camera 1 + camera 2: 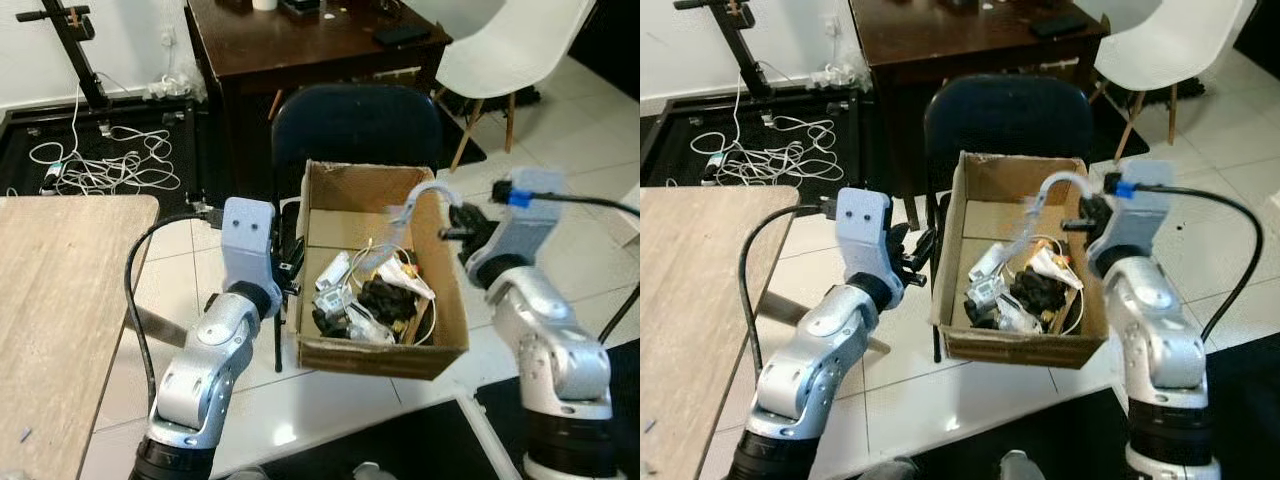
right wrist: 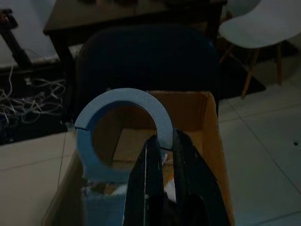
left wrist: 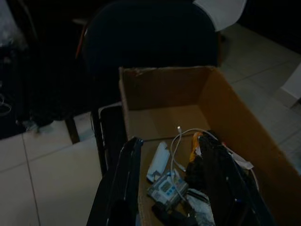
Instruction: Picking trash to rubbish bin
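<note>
An open cardboard box point(image 1: 452, 280) stands on the seat of a dark chair, holding cables, white wrappers and dark scraps point(image 1: 372, 296). My right gripper point(image 2: 162, 147) is shut on one end of a curved pale-blue foam piece point(image 2: 123, 101), which hangs over the box's right rim point(image 1: 1048, 192). My left gripper point(image 3: 169, 141) is open and empty beside the box's left wall, its fingers point(image 3: 127, 179) pointing toward the box interior.
The dark chair's back is just behind the box, with a dark wooden desk point(image 1: 300, 45) beyond it. A white chair point(image 1: 510, 45) is at back right. A light wooden table point(image 1: 55, 300) is at my left. Loose white cables point(image 1: 105, 160) lie on the floor.
</note>
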### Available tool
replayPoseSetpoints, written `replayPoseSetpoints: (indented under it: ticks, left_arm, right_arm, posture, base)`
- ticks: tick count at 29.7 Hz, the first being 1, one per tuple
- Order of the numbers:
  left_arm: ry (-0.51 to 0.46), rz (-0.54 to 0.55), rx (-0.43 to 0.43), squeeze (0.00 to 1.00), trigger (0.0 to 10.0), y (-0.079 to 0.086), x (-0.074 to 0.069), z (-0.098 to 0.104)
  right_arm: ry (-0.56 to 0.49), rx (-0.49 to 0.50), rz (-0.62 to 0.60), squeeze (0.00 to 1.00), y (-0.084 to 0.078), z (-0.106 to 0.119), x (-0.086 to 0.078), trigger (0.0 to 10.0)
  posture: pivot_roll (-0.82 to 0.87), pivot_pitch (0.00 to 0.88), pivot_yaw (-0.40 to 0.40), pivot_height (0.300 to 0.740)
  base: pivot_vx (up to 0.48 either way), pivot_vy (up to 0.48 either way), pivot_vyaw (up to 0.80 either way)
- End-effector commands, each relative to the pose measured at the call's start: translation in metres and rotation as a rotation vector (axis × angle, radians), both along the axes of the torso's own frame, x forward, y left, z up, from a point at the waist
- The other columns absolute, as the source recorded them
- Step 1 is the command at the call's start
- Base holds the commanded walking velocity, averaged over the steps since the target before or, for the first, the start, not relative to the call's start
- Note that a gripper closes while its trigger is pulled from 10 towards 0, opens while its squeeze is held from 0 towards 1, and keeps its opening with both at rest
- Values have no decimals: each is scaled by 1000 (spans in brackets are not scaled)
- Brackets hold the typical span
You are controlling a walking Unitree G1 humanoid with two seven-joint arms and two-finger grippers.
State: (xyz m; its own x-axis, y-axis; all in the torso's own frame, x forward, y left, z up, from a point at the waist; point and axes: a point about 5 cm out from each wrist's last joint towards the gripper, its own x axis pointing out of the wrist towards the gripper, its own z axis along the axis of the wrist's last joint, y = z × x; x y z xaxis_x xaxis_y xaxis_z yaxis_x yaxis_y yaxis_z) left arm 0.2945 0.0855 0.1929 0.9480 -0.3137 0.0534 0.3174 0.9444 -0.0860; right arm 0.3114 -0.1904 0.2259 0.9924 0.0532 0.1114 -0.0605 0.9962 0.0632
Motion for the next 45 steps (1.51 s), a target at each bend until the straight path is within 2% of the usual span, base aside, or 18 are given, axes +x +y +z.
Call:
replayPoseSetpoints:
  ticks: [1, 6, 9, 13, 17, 20, 23, 26, 29, 31, 32, 33, 37, 41, 45]
  left_arm:
    - [26, 16, 14, 0, 10000, 3, -2, -8]
    - [19, 10, 36, 0, 10000, 2, -1, -7]
    - [9, -24, 90, 0, 10000, -1, 0, -9]
    - [0, -47, 107, 0, 10000, -1, 4, -8]
    - [-18, -102, 129, 0, 10000, -4, 10, -9]
    - [-26, -138, 136, 0, 10000, -5, 12, -6]
    - [-31, -145, 128, 0, 10000, -5, 12, -1]
    - [-36, -156, 119, 0, 10000, -7, 12, 1]
    - [-38, -160, 118, 0, 10000, -7, 11, 1]
    - [-40, -167, 108, 0, 10000, -7, 11, 2]
    - [-40, -167, 108, 0, 10000, -7, 11, 2]
    - [-42, -174, 99, 0, 10000, -7, 11, 3]
    - [-50, -200, 70, 0, 10000, -9, 8, 6]
    - [-63, -267, 43, 0, 10000, -14, 1, 9]
    - [-68, -284, 44, 0, 10000, -17, -1, 9]
  right_arm:
    - [20, -2, -8, 0, -2, -7, 0, 10000]
    - [35, -1, -37, 0, -10, -11, 2, 10000]
    - [50, 2, -66, 0, -18, -17, 7, 10000]
    - [75, -34, -86, 0, -25, -22, 14, 10000]
    - [125, -110, -88, 0, -30, -33, 25, 10000]
    - [138, -150, -112, 0, -43, -44, 31, 10000]
    - [133, -144, -133, 0, -55, -49, 38, 10000]
    - [123, -110, -131, 0, -60, -48, 46, 10000]
    - [121, -96, -127, 0, -60, -47, 48, 10000]
    - [115, -95, -74, 0, -52, -43, 59, 10000]
    - [115, -95, -74, 0, -52, -43, 59, 10000]
    - [112, -120, -28, 0, -44, -41, 66, 10000]
    - [105, -162, 29, 0, -31, -37, 73, 10000]
    - [101, -164, 49, 0, -27, -37, 77, 10000]
    - [109, -168, 68, 0, -26, -38, 78, 10000]
  posture:
    - [6, 207, 14, 740]
    - [24, 227, 27, 740]
    - [31, 237, 36, 740]
    - [34, 257, 44, 740]
    - [42, 287, 50, 740]
    - [49, 298, 58, 740]
    - [64, 317, 68, 740]
    - [66, 326, 68, 740]
    - [66, 332, 67, 740]
    - [63, 336, 60, 740]
    - [63, 336, 60, 740]
    - [63, 336, 60, 740]
    - [62, 334, 47, 740]
    - [57, 328, 33, 740]
    - [54, 327, 27, 740]
  base:
    - [0, 0, 0]
    - [0, 0, 0]
    - [0, 0, 0]
    - [0, 0, 0]
    - [0, 0, 0]
    - [0, 0, 0]
    - [0, 0, 0]
    - [0, 0, 0]
    - [0, 0, 0]
    - [0, 0, 0]
    - [0, 0, 0]
    - [0, 0, 0]
    - [0, 0, 0]
    - [0, 0, 0]
    - [0, 0, 0]
